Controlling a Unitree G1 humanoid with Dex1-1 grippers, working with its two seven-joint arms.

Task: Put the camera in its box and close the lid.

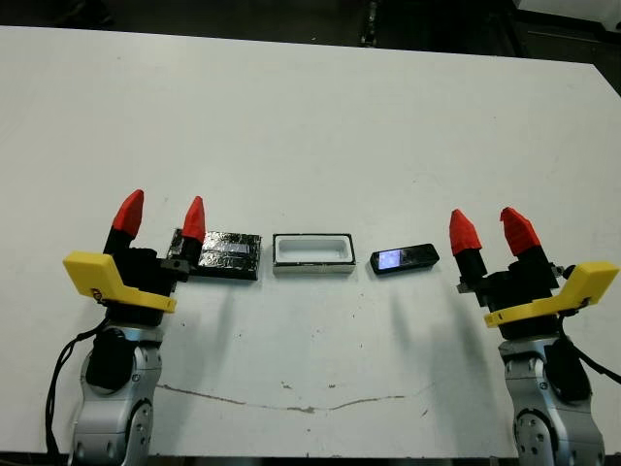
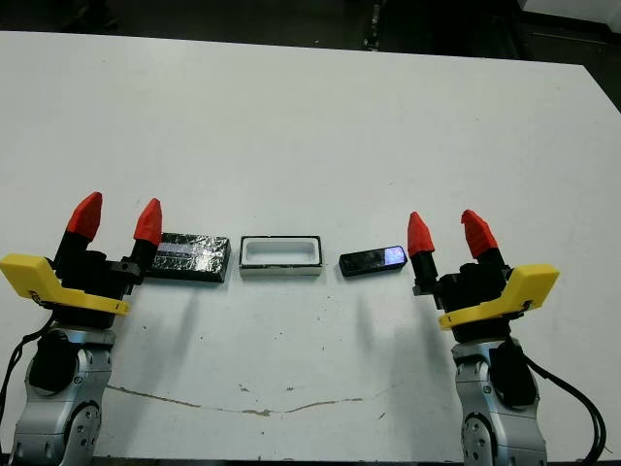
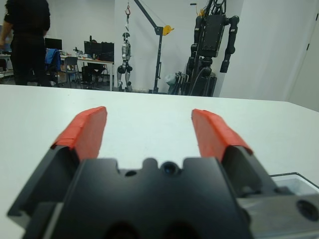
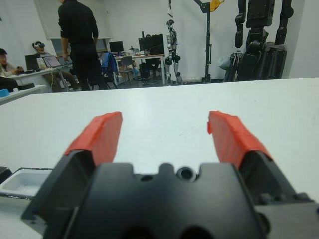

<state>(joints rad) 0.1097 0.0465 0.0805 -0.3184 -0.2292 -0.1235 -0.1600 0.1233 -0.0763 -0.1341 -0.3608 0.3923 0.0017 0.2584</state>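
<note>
Near the table's front, three things lie in a row. The lid (image 1: 221, 254), flat, black and crinkly with a pale strip, is on the left. The box (image 1: 312, 254), a shallow white-walled tray, sits in the middle with nothing in it. The camera (image 1: 404, 258), a slim black bar with a bluish glossy patch at its left end, lies to the right. My left gripper (image 1: 161, 216) stands open just left of the lid, one fingertip overlapping its corner in the picture. My right gripper (image 1: 492, 231) is open, a short way right of the camera. Both grippers hold nothing.
The white table (image 1: 310, 126) stretches far beyond the row. A thin dark crack line (image 1: 291, 403) runs along the table near its front edge. Beyond the table's far edge the wrist views show a person in black (image 4: 79, 40), desks and standing robots (image 3: 214, 45).
</note>
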